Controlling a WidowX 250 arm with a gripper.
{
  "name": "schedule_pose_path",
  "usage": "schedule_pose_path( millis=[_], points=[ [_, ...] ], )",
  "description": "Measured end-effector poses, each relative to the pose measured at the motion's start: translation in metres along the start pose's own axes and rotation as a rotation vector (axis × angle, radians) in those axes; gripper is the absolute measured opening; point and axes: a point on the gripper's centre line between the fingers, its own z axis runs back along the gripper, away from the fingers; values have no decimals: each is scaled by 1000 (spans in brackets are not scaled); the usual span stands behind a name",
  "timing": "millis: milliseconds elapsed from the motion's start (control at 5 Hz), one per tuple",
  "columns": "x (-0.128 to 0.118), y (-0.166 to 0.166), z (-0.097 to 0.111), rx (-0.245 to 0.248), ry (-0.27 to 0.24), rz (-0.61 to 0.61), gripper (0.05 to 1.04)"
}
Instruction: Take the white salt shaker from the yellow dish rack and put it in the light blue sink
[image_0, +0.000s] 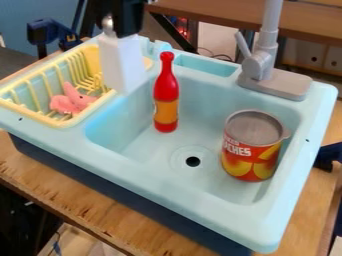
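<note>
The gripper (122, 19) hangs at the upper left, above the back of the sink beside the drying rack. A white oblong piece (123, 64) extends straight down below it, over the divide between rack and basin; it is held by the gripper. Upright in the basin, toward its back left, stands a red bottle (166, 94) with an orange label. To the right is an upright can (250, 146) with a red and yellow fruit label. A pink plush toy (71, 99) lies in the yellow rack (47, 119).
The light blue sink (184, 189) rests on a wooden table (80, 205). A grey faucet (266, 65) rises from the back right rim. The dark drain hole (193, 161) is between bottle and can. A blue clamp (328, 156) is at the right edge.
</note>
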Motion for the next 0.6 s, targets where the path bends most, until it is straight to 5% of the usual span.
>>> schedule_pose_path(
  millis=[600],
  points=[
    [5, -16, -50, -19, 76, 5, 502]
  ],
)
